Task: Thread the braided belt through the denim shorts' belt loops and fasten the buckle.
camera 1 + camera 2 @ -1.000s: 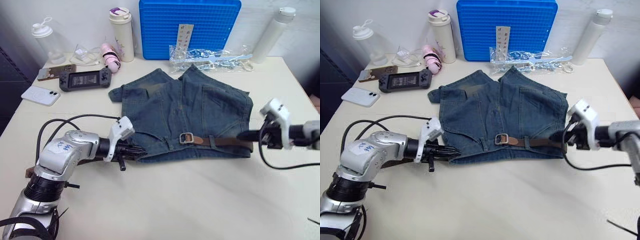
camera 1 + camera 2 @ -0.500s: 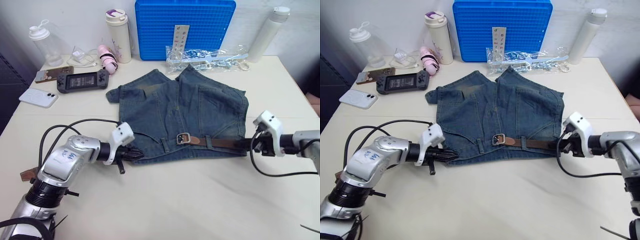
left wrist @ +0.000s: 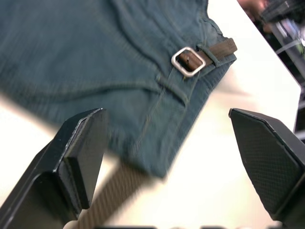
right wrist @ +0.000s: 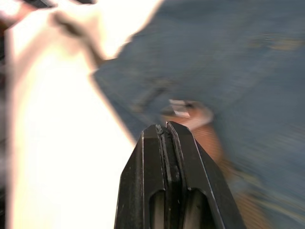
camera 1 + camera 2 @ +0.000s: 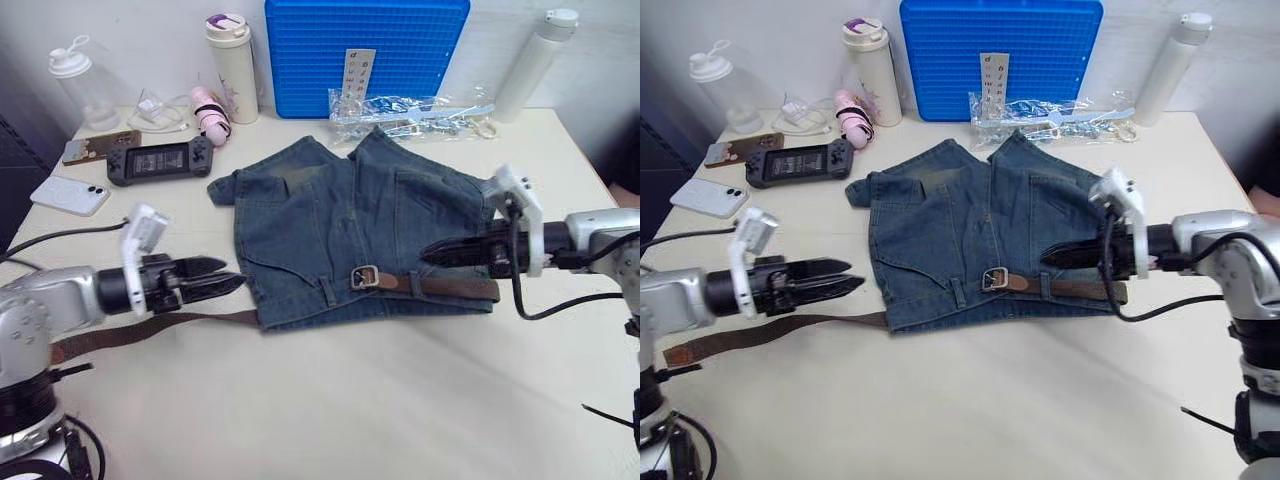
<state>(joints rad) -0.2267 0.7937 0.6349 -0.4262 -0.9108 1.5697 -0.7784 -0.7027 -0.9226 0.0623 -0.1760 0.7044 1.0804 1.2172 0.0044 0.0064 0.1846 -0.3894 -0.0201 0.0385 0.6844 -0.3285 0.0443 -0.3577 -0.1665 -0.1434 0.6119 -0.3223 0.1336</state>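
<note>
Left gripper point(image 5: 228, 275) fingers spread, empty, with faded denim shorts point(image 5: 340, 225) just ahead and woven brown braided belt point(image 5: 160, 327) trailing below it; right gripper point(image 5: 432, 254) pinched closed, empty, above the strap beside the rectangular silver buckle point(image 5: 365, 277).

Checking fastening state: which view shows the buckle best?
Left wrist view: the buckle is sharp and unobstructed, with the strap's free end not passing through it. In both eye views it is small on the waistband; in the right wrist view it is blurred.
</note>
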